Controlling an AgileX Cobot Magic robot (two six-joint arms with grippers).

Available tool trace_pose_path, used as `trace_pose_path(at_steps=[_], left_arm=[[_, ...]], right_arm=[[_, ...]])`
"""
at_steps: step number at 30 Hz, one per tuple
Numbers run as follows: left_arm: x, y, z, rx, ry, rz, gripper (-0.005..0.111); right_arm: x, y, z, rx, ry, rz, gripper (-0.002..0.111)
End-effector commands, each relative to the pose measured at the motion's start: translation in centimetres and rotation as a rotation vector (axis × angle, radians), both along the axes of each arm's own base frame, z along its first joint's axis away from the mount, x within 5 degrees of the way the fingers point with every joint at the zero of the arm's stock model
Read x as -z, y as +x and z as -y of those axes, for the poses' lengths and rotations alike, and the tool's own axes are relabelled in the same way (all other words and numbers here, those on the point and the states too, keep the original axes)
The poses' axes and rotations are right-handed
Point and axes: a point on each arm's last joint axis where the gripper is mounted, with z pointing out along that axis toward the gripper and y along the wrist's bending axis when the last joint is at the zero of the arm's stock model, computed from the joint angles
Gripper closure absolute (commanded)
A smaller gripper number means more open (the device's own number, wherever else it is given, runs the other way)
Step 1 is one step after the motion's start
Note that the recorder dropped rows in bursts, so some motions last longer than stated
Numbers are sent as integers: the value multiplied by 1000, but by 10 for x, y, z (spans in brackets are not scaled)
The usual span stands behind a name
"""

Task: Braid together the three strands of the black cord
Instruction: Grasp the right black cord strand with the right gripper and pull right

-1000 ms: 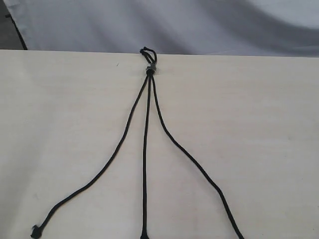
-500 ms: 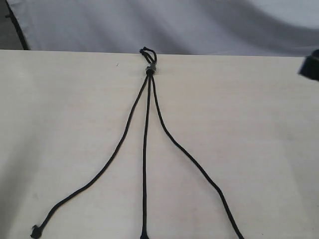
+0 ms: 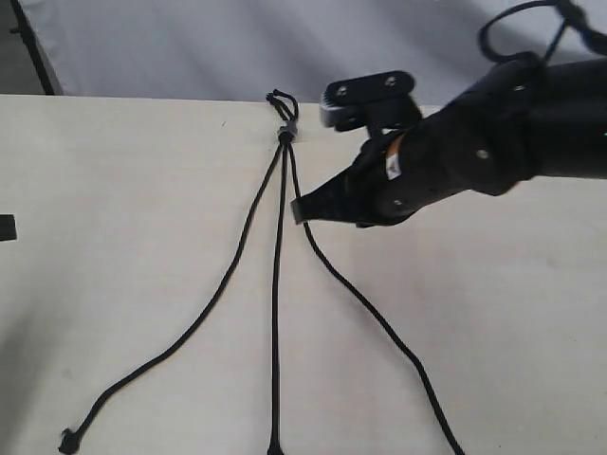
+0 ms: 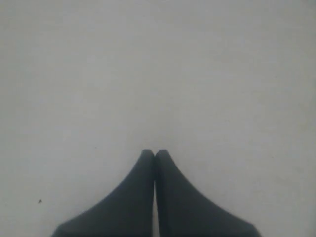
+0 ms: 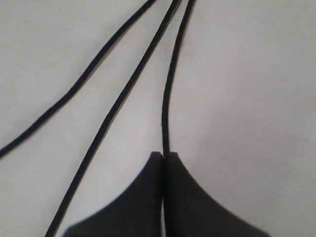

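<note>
The black cord lies fanned out on the pale table point(image 3: 114, 190), its knotted loop point(image 3: 282, 102) and grey band point(image 3: 288, 131) at the far edge. The left strand point(image 3: 223, 284) ends in a frayed knot point(image 3: 66, 441); the middle strand point(image 3: 277, 313) and right strand point(image 3: 379, 322) run to the near edge. My right gripper point(image 3: 300, 207) is shut, its tip just over the right strand point(image 5: 170, 84), which lies flat and disappears under the fingertips point(image 5: 163, 155). My left gripper point(image 4: 155, 151) is shut over bare table; only a black sliver point(image 3: 6, 227) of it shows at the far left.
A white cloth backdrop point(image 3: 190, 47) hangs behind the table's far edge. The right arm's black body point(image 3: 474, 152) with its cables spans the right half of the table, above the surface.
The right arm has swept in from the right edge to the cord's right strand. A sliver of the left gripper has appeared at the left edge. The cord has not moved.
</note>
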Motion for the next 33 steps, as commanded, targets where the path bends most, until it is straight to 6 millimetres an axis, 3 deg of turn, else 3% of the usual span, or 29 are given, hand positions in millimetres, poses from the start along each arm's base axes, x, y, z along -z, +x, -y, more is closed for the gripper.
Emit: trace_pose_path(at_steps=[1,7,16,18,22,24,29,33], left_arm=[[-3,4,-1,-8,-7,32,107],[-3,4,0,-38,-52,37,107],[-3,5,14,33,-56,37,107],[-4,5,17,50,-54,41,107],[-4,5,19,59,-54,41,107],[-4,5,19,59,-54,41,107],[-4,5,19,59,-54,41,107],[-4,5,19,59,-54,41,107]], right_arm=[[17,0,-33,-95,-77,-80,109],[30,-21,-69,-210,-116,-155,108],[51,-40,-98,-307,-139,-175,108],[57,-41,-100,-312,-148,-185,100],[65,-41,-100,-292,-157,-214,71],[66,-41,-99,-277,-159,-227,63],[71,-43,-97,-260,-182,-267,62],[89,-44,-96,-250,-215,-322,62]])
